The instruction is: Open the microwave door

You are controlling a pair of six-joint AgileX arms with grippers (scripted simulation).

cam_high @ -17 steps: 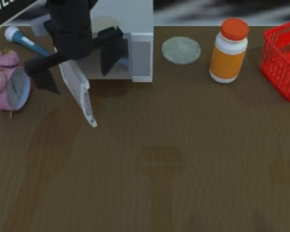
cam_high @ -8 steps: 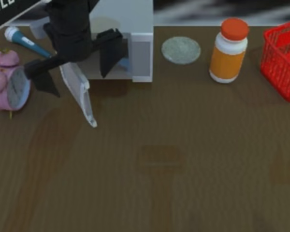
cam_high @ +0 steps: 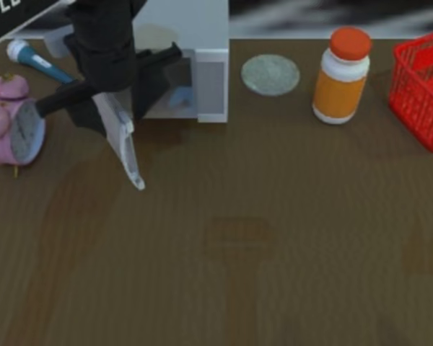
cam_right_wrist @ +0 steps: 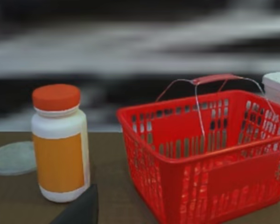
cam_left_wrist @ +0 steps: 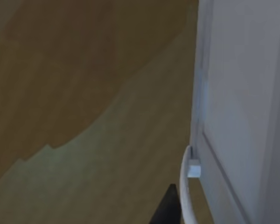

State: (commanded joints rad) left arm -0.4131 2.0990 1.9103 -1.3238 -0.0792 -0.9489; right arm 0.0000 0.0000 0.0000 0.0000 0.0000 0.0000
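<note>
I see a brown wood-grain table (cam_high: 274, 274) with paler patches across its surface. Behind its far edge the backdrop (cam_high: 332, 18) is a blurred band of black and grey-white streaks. Lighting looks soft and even.

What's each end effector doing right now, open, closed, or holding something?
Left end effector: at the microwave door, open, holding nothing.
Right end effector: only a fingertip visible; cannot tell.

A pink alarm clock (cam_high: 11, 119) sits at the table's (cam_high: 274, 274) left edge, a blue microphone (cam_high: 36, 61) behind it. Along the far edge: a grey disc (cam_high: 270, 74), an orange-capped bottle (cam_high: 341, 74), and a red basket (cam_high: 422, 88) at the right edge.
</note>
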